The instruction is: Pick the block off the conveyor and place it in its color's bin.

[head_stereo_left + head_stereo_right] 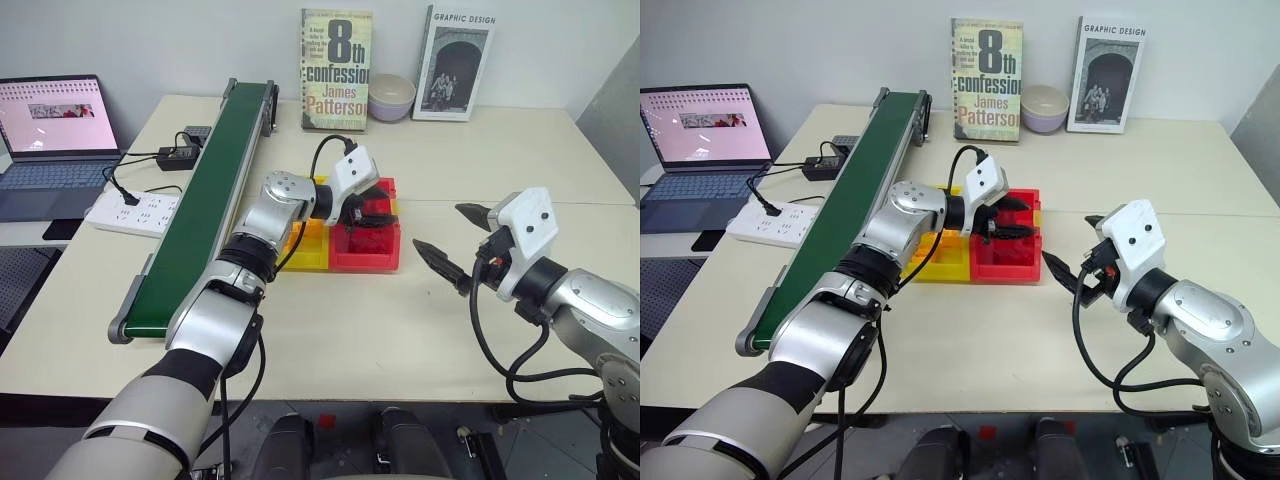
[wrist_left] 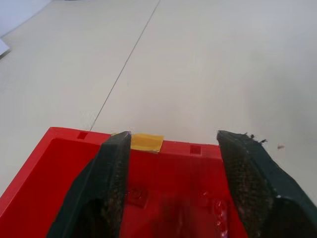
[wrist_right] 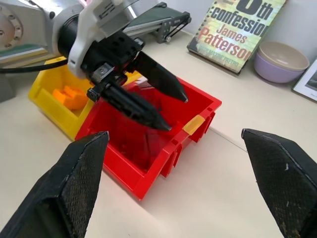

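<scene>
Hovering over shallow square red plastic tray (image 3: 148,134), left end effector (image 3: 166,106), black fingers parted, nothing between them. Small red brick not discernible inside tray. Right end effector (image 1: 455,245) spread wide, empty, above beige worktop (image 1: 330,320) beside tray. Long dark green belt (image 1: 205,205) bare.

Red bin (image 1: 366,247) beside green conveyor (image 1: 205,200)

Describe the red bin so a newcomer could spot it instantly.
Start at the green conveyor. Two joined trays sit on the table to its right. The red bin is the one farther from the belt, under the left gripper; its twin is yellow.
</scene>
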### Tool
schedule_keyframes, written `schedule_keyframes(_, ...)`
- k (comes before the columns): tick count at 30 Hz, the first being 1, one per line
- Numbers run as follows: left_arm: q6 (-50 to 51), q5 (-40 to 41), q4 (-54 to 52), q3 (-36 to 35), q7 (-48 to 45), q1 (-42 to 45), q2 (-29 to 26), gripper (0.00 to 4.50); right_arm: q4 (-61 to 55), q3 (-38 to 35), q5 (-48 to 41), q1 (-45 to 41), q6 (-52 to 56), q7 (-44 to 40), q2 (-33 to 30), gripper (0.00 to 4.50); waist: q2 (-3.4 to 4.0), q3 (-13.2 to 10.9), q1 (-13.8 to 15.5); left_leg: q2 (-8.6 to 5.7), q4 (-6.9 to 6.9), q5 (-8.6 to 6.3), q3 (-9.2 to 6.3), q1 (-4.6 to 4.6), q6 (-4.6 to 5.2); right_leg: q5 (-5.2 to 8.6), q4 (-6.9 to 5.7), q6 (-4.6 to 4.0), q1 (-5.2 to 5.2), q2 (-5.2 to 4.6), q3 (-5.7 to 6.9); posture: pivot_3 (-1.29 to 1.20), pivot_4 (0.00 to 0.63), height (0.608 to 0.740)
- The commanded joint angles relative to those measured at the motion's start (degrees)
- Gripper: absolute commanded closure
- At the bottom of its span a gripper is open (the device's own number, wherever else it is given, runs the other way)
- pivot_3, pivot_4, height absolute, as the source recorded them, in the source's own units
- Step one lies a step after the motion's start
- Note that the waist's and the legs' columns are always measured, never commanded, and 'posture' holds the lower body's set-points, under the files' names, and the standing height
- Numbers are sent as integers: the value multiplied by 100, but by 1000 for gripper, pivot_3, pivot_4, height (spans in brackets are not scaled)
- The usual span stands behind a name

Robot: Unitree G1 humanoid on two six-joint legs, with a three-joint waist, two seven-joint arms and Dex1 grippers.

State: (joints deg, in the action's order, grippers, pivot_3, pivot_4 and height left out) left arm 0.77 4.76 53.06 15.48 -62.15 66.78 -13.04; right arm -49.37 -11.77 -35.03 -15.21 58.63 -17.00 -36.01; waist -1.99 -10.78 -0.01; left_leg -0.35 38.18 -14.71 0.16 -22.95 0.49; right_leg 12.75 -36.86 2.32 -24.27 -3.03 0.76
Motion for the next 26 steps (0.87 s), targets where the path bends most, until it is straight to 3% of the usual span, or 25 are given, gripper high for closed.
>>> schedule_keyframes(1,-270,-114,122,-147,-82,227,4,834,-255,-225,-125,-83,80,118,-13,0,0,0,0,-1,0,0,0,-1,0,-1,1,-2,0,-1,0,0,150,740)
schedule_keyframes(5,-329,-164,227,-249,37,296,-3,39,-192,-207,-179,-143,75,109,-33,0,0,0,2,-4,-1,-1,-1,-3,1,-6,1,-9,0,-2,1,0,150,740)
schedule_keyframes(10,-88,-89,-76,-502,-119,257,-397,39,76,-51,-271,-366,-41,-163,-160,0,0,0,-14,-1,-1,-1,-1,1,1,-4,-3,-6,-1,0,1,0,150,740)
schedule_keyframes(12,473,69,-797,-748,-560,-26,-1263,39,594,137,-347,-717,-312,-849,-411,0,2,-2,-55,1,-1,0,-3,2,1,-4,-6,-6,-2,1,2,0,150,740)
schedule_keyframes(15,1190,243,-1816,-922,-832,-476,-1983,39,1127,327,-305,-1041,-616,-1394,-596,0,6,-4,-201,10,-6,0,7,7,1,-9,-10,-13,-10,10,-10,0,150,740)
schedule_keyframes(19,2457,642,-3847,-1461,-1033,-1630,-3225,39,1906,713,-242,-1421,-1064,-2449,-925,0,11,-4,-170,15,-13,-1,-11,9,0,-8,-13,-14,-6,12,-2,0,150,740)
schedule_keyframes(23,3515,1146,-5275,-2028,-859,-2629,-3852,39,2519,964,-64,-1724,-1457,-3002,-1024,0,8,-6,-141,13,-11,-1,-15,0,0,-7,-6,-12,-6,1,-5,0,150,740)
schedule_keyframes(26,3862,1320,-5767,-2268,-541,-3002,-3948,39,2850,1065,61,-1895,-1674,-3198,-1011,0,7,-7,-82,1,-6,-1,-18,0,0,-6,-1,-11,0,-11,-3,0,150,740)
